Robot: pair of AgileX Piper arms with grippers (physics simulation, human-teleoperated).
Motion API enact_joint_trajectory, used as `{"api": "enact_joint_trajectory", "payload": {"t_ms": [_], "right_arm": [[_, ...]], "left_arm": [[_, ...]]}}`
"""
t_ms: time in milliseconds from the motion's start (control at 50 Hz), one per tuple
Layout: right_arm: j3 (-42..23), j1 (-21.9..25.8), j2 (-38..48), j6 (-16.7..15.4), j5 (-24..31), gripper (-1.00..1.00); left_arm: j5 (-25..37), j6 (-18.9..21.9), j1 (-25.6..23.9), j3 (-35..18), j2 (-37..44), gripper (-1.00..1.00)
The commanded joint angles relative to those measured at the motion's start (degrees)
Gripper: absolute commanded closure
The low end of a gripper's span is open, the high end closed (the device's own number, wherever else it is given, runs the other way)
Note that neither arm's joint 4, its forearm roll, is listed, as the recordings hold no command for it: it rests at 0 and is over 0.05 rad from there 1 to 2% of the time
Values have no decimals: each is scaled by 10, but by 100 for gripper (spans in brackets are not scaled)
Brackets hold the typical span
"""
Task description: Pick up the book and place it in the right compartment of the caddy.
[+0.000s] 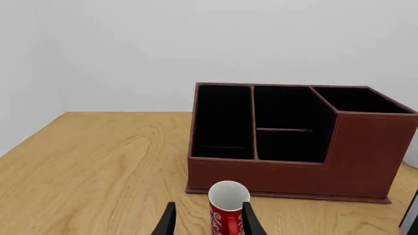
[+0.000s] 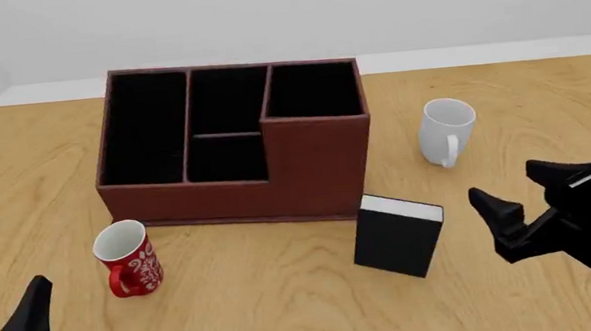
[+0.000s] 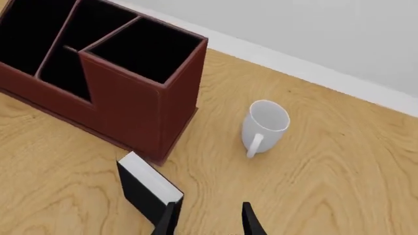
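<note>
The black book (image 2: 398, 237) with a white page edge stands upright on the table, just in front of the caddy's (image 2: 235, 183) right corner. The reddish-brown caddy's tall right compartment (image 2: 316, 90) holds nothing that I can see. My right gripper (image 2: 522, 190) hovers open to the right of the book, apart from it. In the right wrist view the book (image 3: 147, 188) is beside one finger of that gripper (image 3: 209, 223). My left gripper (image 2: 0, 313) is open at the near left. In its wrist view the caddy (image 1: 294, 169) fills the middle.
A red mug (image 2: 127, 260) stands in front of the caddy's left part, ahead of the left gripper (image 1: 210, 224) and not held. A white mug (image 2: 445, 130) stands to the right of the caddy, beyond the right gripper. The wooden table's (image 2: 286, 311) far edge meets a wall.
</note>
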Motion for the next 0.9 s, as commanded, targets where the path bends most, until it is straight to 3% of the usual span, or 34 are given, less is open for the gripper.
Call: {"api": "enact_joint_trajectory", "payload": {"t_ms": [20,260,340,460,640,900], "right_arm": [[-46,26,63,-29,49,-100],[-86,57,99,-37,90,-100],[-92,91,121,-23,106,-100],[-125,115,175,-34,138,-100],[-145,121,208,-42,154,-100],[-184,82,240,-95,206,-100]], "left_arm": [[0,0,0,0,0,-100],[0,0,0,0,0,-100],[0,0,0,0,0,-100],[0,0,0,0,0,-100],[0,0,0,0,0,-100],[0,0,0,0,0,-100]]}}
